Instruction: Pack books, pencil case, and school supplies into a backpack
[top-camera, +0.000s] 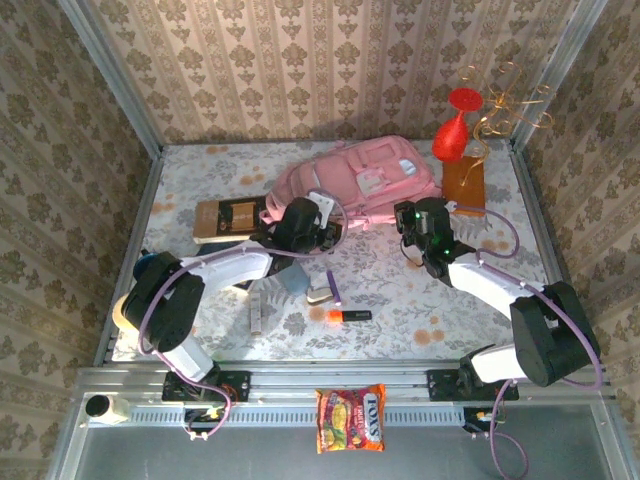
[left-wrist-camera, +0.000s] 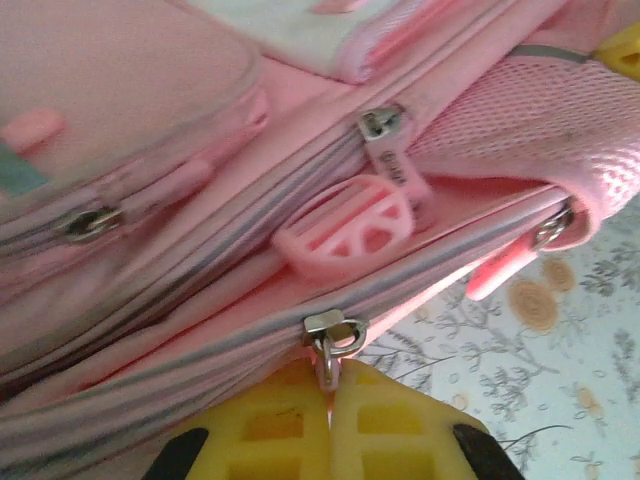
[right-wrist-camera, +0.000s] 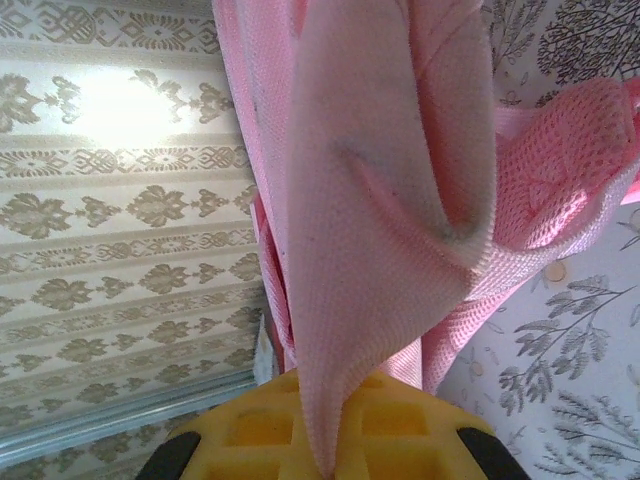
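The left arm is reaching from its base at 7 o'clock toward the middle of the table (top-camera: 400, 300). The left gripper (top-camera: 300, 228) is pressing against the near edge of the backpack (top-camera: 365, 178) — its yellow fingers (left-wrist-camera: 270, 430) are pinching shut on a metal zipper pull (left-wrist-camera: 333, 338). The right arm is stretching from 5 o'clock up to the bag's 3 o'clock side, where the right gripper (right-wrist-camera: 325, 455) is clamping a fold of pink fabric (right-wrist-camera: 380, 200). The backpack is lying at the table's 12 o'clock.
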